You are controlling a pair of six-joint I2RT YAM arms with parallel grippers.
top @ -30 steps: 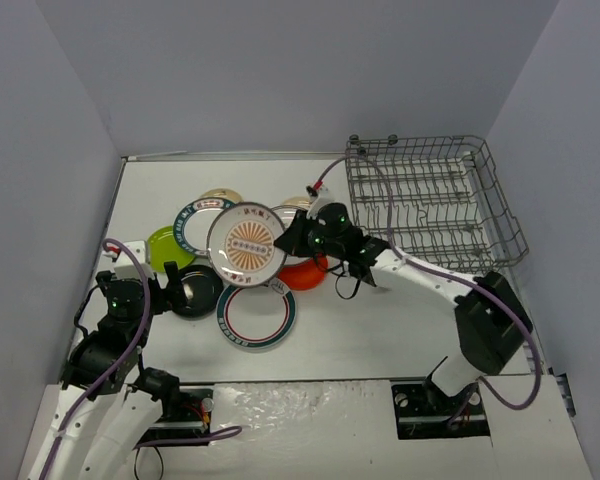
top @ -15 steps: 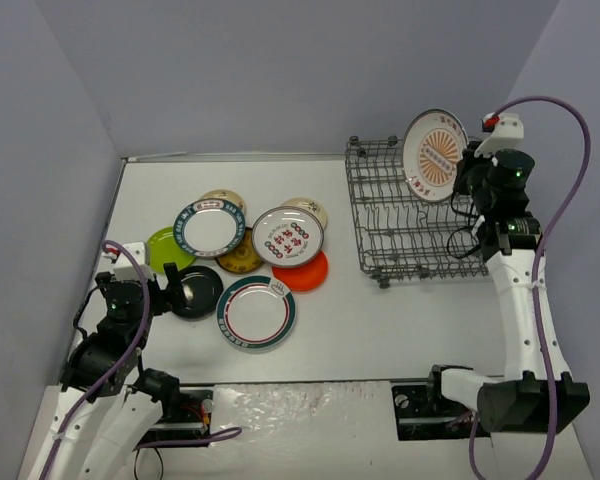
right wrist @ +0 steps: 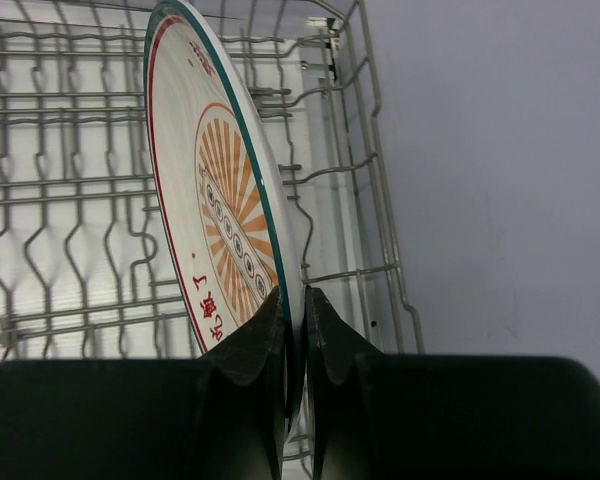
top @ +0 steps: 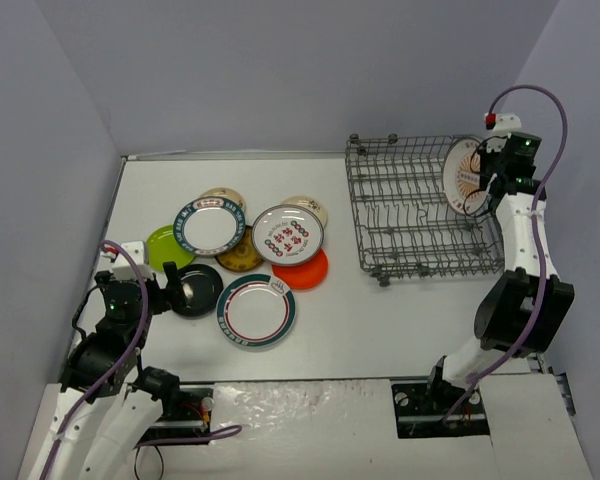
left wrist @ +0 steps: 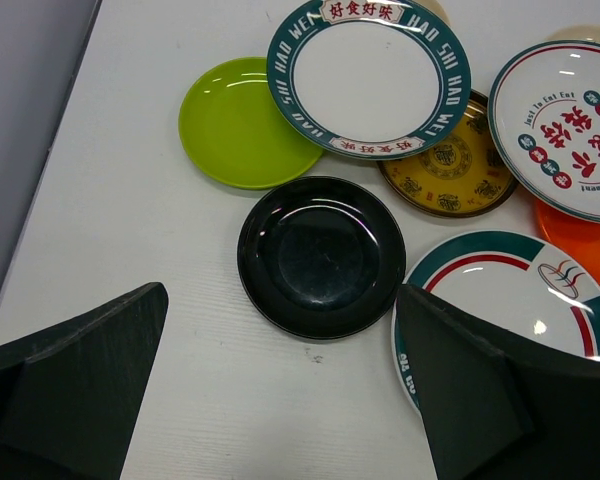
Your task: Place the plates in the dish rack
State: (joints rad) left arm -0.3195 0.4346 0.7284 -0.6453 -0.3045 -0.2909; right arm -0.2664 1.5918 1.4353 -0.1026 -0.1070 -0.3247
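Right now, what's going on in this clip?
The right gripper is shut on the rim of a white sunburst-pattern plate. It holds the plate on edge at the right end of the dish rack and has not yet released it. The left gripper hangs open above a black plate, touching nothing. The other plates lie clustered on the table.

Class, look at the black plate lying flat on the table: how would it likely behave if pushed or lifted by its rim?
The black plate lies flat and low, so a push would probably slide it over the smooth table, not tip it. Its glossy surface suggests a slippery rim. It looks rigid, likely holding shape when lifted.
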